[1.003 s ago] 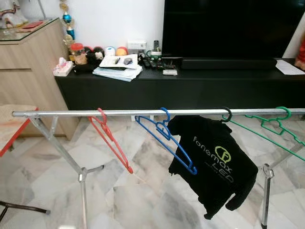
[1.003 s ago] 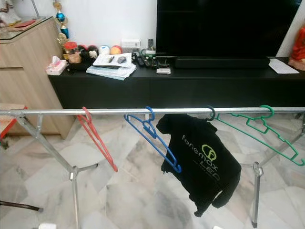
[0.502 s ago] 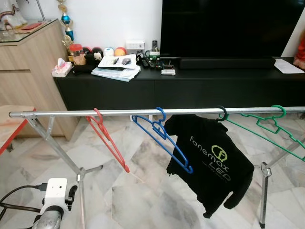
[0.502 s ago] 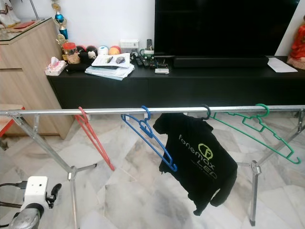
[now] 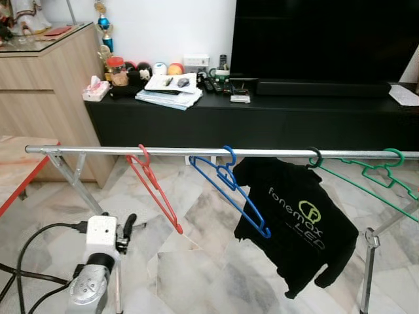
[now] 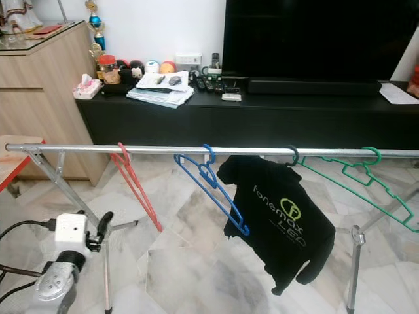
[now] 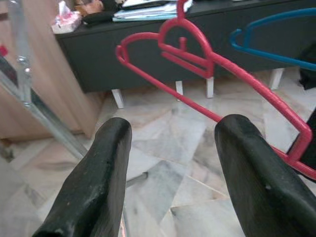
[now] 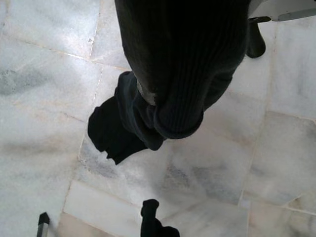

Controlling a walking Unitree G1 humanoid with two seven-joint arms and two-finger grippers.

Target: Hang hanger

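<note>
The thin red plastic hanger [image 7: 207,59] hangs by its hook on the round metal rail [image 5: 196,151], ahead of and above the left tool [image 7: 173,163], whose two matte black fingers [image 7: 101,177] stand apart, holding nothing. Past it hang a blue hanger [image 5: 236,193], a black printed shirt [image 5: 294,222] and a green hanger [image 5: 373,176]. The right tool's state cannot be told.

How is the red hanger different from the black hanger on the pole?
The red hanger is bare, but the black hanger carries a black T-shirt with writing on it. The red one hangs near the left end of the metal pole, while the black one hangs further right, past the blue hanger. Almost all of the red one shows; of the black one, just the hook. Both hook over the same pole.
</note>
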